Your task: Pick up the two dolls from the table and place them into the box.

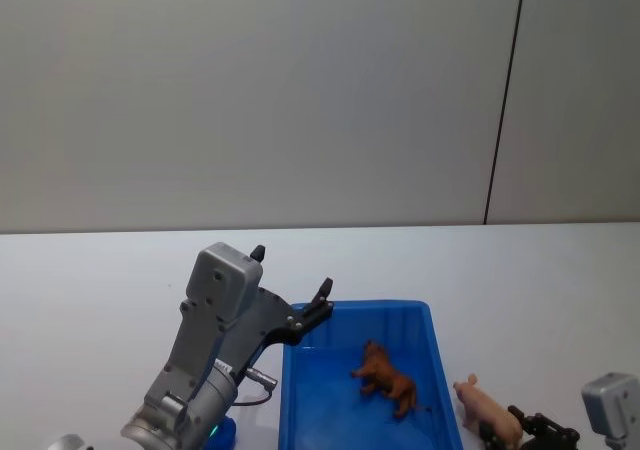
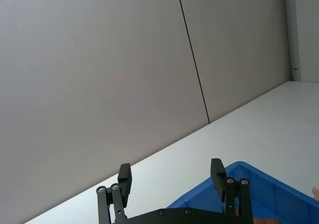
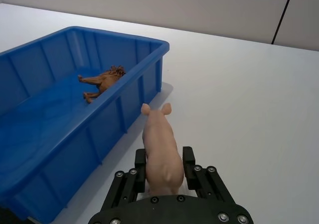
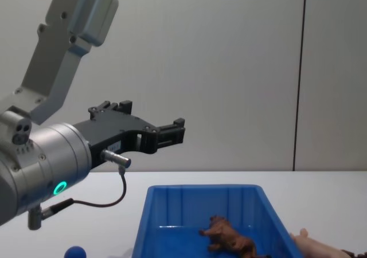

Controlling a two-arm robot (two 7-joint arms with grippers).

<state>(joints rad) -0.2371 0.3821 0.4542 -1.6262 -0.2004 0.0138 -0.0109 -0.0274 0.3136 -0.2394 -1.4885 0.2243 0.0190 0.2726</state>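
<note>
- R gripper [image 3: 164,158]: jaws closed on pink pig [image 3: 160,144], just right of box [image 3: 144,42]. I'd lift clear of the rim, go left, release low.
- Brown doll [image 3: 102,79]: lying inside box.
- L gripper [image 2: 171,168]: jaws wide, empty, raised by box's far-left corner.

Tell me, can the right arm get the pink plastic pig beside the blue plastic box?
Likely yes: the right gripper sits around the pink plastic pig, fingers against both flanks, nothing blocking.

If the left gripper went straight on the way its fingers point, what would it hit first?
Probably nothing close: the left gripper, fingers open, points above the box corner toward bare table and the grey wall; depth is unclear.
</note>
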